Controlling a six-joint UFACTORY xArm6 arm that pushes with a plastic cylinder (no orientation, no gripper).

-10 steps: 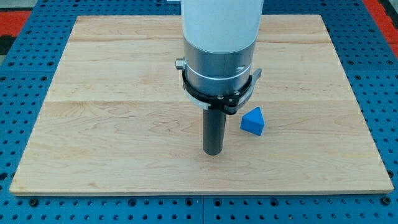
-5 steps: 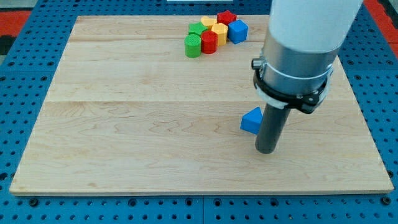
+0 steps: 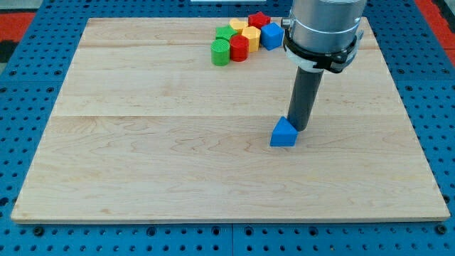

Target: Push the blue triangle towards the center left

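Camera view shows a pale wooden board (image 3: pixel 142 142) lying on a blue perforated table (image 3: pixel 28 235). Taking the blue triangle (image 3: pixel 283 133) as the landmark: it sits on the board a little to the view's right of the board's middle and slightly below it, alone and well apart from every other block.

The arm ends in a straight dark rod, and my tip (image 3: pixel 301 129) rests just beside the blue triangle, at its upper right edge; the two look to be touching, though the exact contact line cannot be made out. The rod carries no jaws and holds nothing, so there is no opening width to tell. Above the rod, the grey collar and white body of the arm (image 3: pixel 323 25) rise out of the view's top.

Far toward the view's top from the blue triangle, and a bit to its left, a tight cluster of blocks sits near the board's top edge. A green cylinder (image 3: pixel 221 52) is at the cluster's left end, with a red cylinder (image 3: pixel 239 48) just beside it. Behind them are another green block (image 3: pixel 225 33), two yellow blocks (image 3: pixel 250 37) and (image 3: pixel 238 25), and a red star (image 3: pixel 259 19). A blue cube (image 3: pixel 271 35) closes the cluster's right end, near the arm's collar.
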